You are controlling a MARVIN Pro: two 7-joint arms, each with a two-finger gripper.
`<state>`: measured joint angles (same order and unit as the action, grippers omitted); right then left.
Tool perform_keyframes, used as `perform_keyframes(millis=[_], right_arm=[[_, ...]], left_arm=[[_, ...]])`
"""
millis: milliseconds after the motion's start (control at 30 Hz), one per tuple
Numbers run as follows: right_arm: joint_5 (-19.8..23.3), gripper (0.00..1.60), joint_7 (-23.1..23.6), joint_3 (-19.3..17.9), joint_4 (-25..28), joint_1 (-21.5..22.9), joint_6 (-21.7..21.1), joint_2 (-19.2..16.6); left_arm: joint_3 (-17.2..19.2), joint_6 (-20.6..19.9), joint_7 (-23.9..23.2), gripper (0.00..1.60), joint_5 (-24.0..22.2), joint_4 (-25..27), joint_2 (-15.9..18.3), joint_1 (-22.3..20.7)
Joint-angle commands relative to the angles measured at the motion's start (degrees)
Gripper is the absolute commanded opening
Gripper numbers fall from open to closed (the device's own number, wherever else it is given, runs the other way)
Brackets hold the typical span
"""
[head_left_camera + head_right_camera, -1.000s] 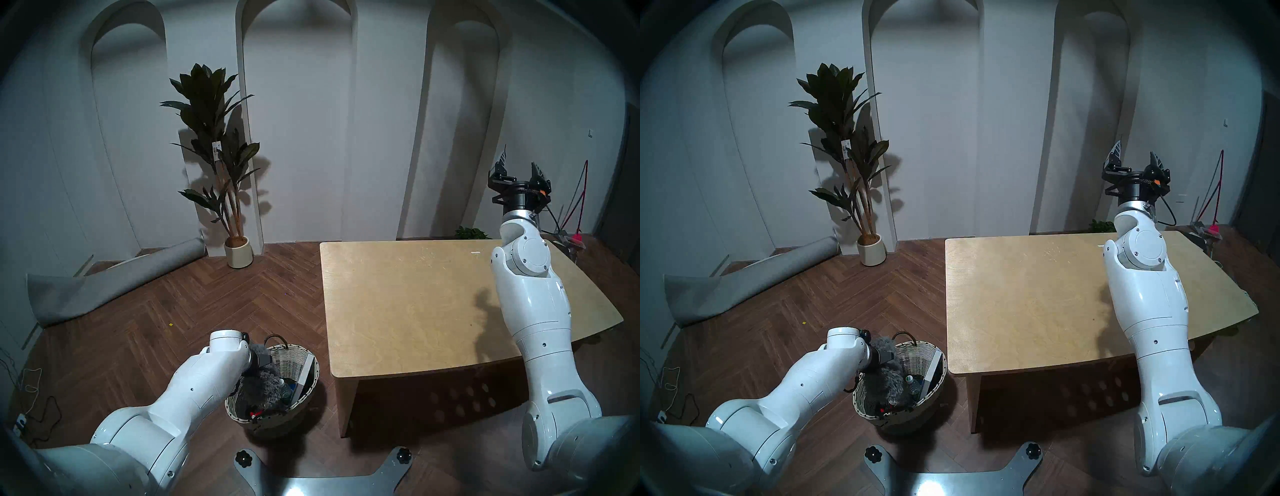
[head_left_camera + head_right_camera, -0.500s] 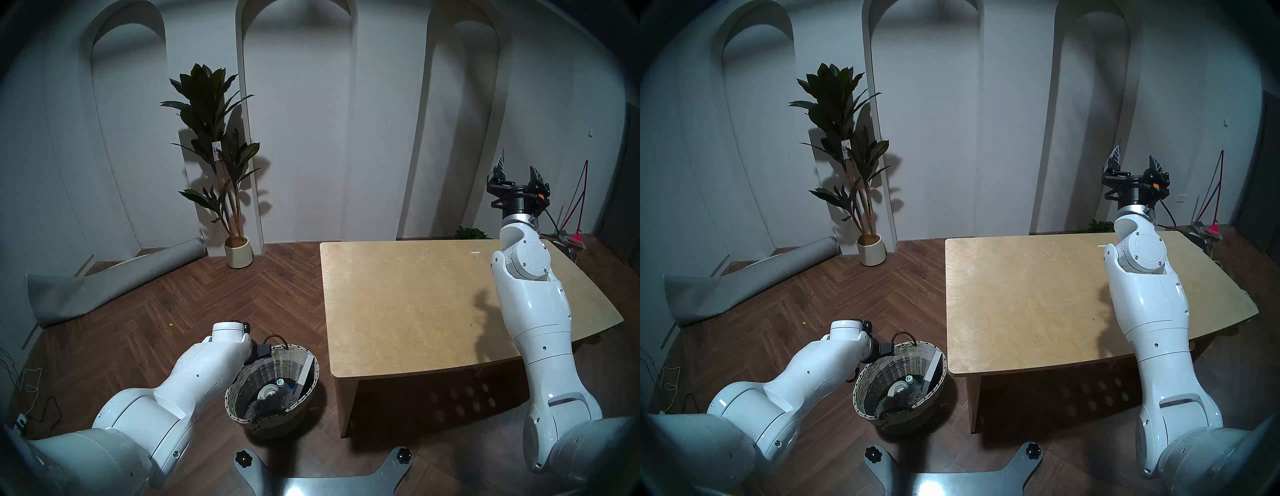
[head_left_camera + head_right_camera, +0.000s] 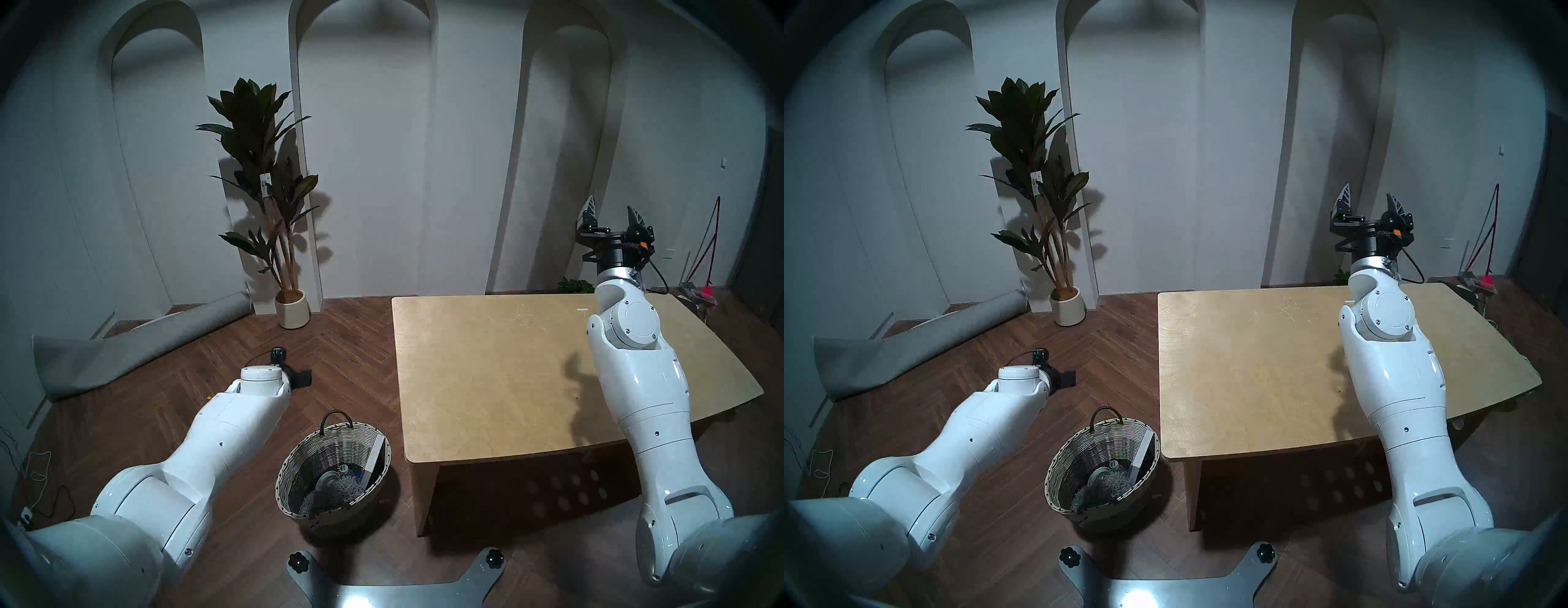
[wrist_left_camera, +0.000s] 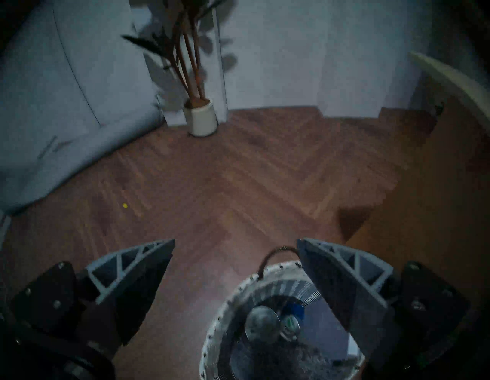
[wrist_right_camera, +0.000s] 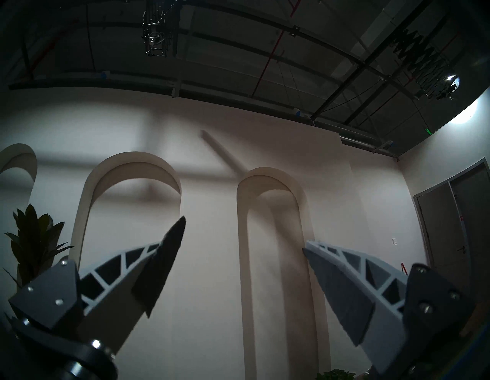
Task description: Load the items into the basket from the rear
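Dim, bluish room with hard wall shadows, dark fisheye rims, and a seemingly motion-blurred left wrist view

Pale beige rim on the wicker basket [image 3: 285, 505], dark weave inside, dark loop handle at its twelve o'clock. Shaggy grey duster head [image 3: 339, 492] down in it, a white-green cap on the bottle [image 3: 343, 469] (label hidden). Brown herringbone floor [image 3: 237, 365], blond wooden table [image 3: 500, 369], white plant pot [image 3: 292, 309].

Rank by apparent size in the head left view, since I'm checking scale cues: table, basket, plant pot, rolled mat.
1. Table
2. Rolled mat
3. Basket
4. Plant pot
The pot stands farther away, so its true size is unsure.
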<state>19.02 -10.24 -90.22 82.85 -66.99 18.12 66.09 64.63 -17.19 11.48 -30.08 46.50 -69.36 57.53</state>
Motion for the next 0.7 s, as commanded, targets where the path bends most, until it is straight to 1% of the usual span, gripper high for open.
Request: perform_keyframes(millis=[0, 33, 67, 133, 333, 367, 433, 567, 600, 633, 667], right_arm=[[-0.30, 1.60, 0.27, 1.94, 0.19, -0.78, -0.99, 1.17], [-0.26, 1.60, 0.32, 2.43, 0.07, -0.91, -1.19, 1.54], [-0.34, 1.60, 0.39, 2.85, 0.01, -1.00, -1.42, 1.75], [-0.50, 1.60, 0.47, 3.77, 0.04, -1.19, -1.78, 2.27], [-0.85, 1.60, 0.37, 6.15, -0.29, -1.83, -3.45, 3.71], [-1.01, 1.60, 0.30, 6.54, -0.32, -1.96, -3.70, 3.89], [-1.12, 1.60, 0.09, 7.07, -0.43, -2.12, -4.27, 4.26], [-1.54, 1.60, -0.58, 7.91, -0.80, -2.39, -5.41, 4.93], [-1.62, 1.60, -0.75, 8.07, -0.92, -2.45, -5.59, 5.05], [-1.85, 1.60, -1.07, 8.31, -1.11, -2.48, -5.92, 5.15], [-2.04, 1.60, -1.39, 8.51, -1.36, -2.49, -6.20, 5.29]], left_arm=[[2.56, 6.84, 2.78, 1.60, 2.71, 6.72, 6.05, -1.88], [2.96, 8.61, 3.24, 1.60, 3.08, 8.38, 6.74, -1.40], [3.27, 8.17, 3.48, 1.60, 3.40, 7.84, 6.88, -1.86], [3.90, 10.93, 4.17, 1.60, 4.01, 10.35, 7.97, -1.24], [5.79, 15.71, 6.07, 1.60, 5.58, 14.49, 9.80, -0.26], [6.17, 17.46, 6.34, 1.60, 5.69, 16.13, 10.16, 0.59], [6.49, 18.21, 6.69, 1.60, 6.30, 16.66, 10.30, 1.15], [7.38, 22.36, 7.16, 1.60, 6.41, 20.47, 10.55, 3.92], [7.44, 22.69, 7.13, 1.60, 6.51, 20.73, 10.46, 4.25], [7.46, 24.32, 7.18, 1.60, 6.74, 22.27, 10.68, 5.46], [7.44, 25.01, 7.12, 1.60, 6.86, 22.85, 10.61, 6.21]])
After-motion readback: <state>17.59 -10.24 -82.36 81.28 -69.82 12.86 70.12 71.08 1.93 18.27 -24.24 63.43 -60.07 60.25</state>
